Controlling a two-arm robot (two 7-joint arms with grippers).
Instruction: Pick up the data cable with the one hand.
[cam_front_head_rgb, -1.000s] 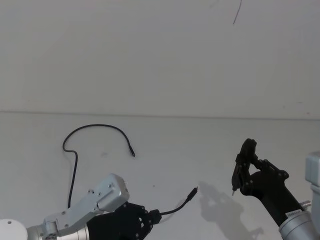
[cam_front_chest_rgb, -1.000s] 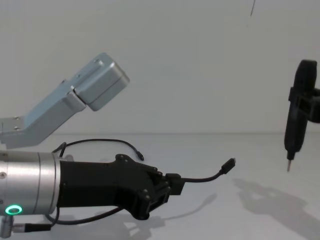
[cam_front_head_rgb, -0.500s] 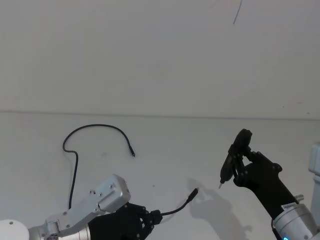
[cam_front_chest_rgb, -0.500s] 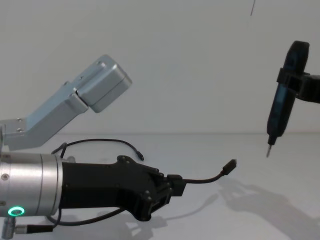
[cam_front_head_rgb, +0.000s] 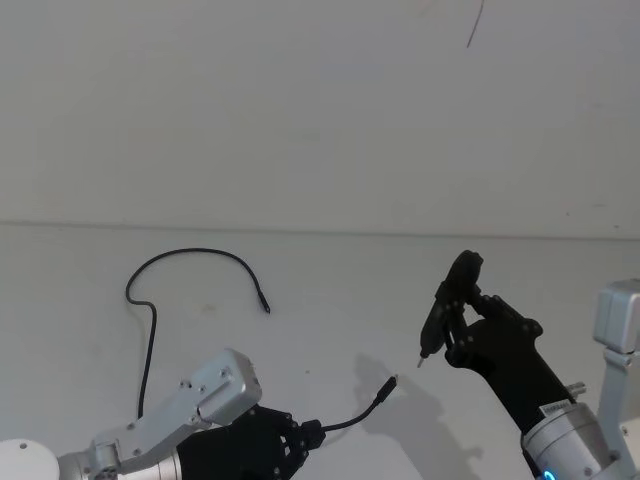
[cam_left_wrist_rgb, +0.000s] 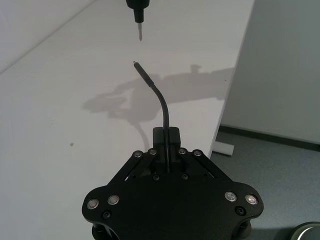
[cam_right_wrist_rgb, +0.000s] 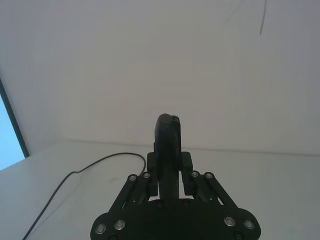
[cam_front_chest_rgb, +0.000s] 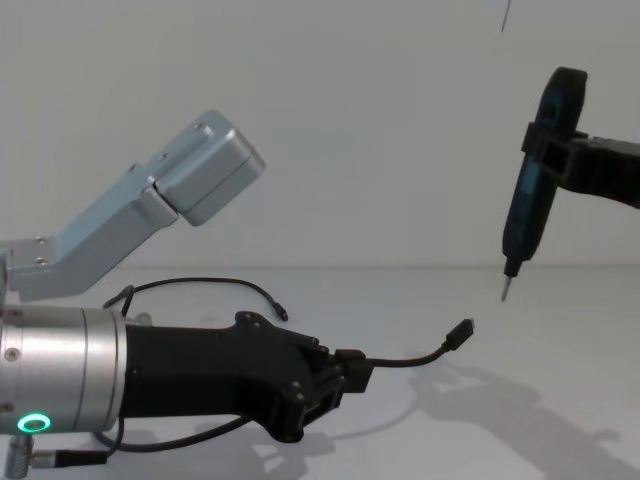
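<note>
Low and left of centre in the head view, our left gripper (cam_front_head_rgb: 305, 436) is closed on the cable (cam_front_head_rgb: 188, 252) near one plug, which juts out above the surface (cam_front_head_rgb: 330, 285). The rest loops at middle left. At lower right, our right gripper (cam_front_head_rgb: 463, 325) clamps a screwdriver (cam_front_head_rgb: 450, 288), its tip near that plug. We judge the tip could knock the plug, or the dragging loop could pull the cord free.

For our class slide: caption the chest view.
Left gripper holds the data cable, plug lifted; right gripper holds a screwdriver nearby.
</note>
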